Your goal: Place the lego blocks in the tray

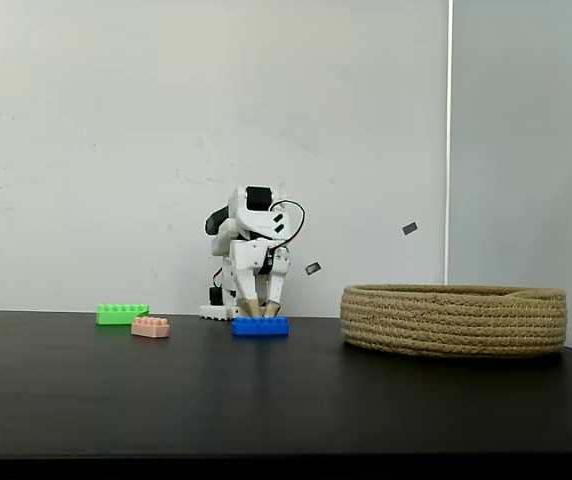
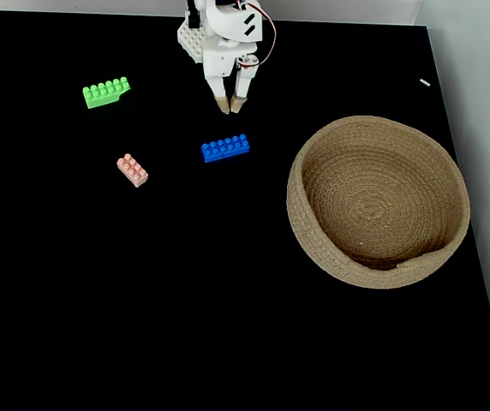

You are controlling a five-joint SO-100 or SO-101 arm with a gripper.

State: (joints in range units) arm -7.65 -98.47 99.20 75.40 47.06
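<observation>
A black table (image 2: 228, 325) carries a rope tray (image 2: 313, 223). Left of the tray lie a blue brick (image 2: 225, 148), a pink brick (image 2: 132, 170), and farthest, a green brick (image 2: 106, 92).

Arm (image 2: 219, 34) base cut off by top edge in a fixed view (blue brick (image 1: 260, 326) hides the fingertips).

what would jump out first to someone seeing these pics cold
The big coiled rope basket dominates the right side of the black table, with nothing in it. Next come three bright bricks left of it: a blue brick nearest the basket, a pink brick and a green brick further left. The white arm's claw points down just behind the blue brick, slightly parted and holding nothing.
</observation>
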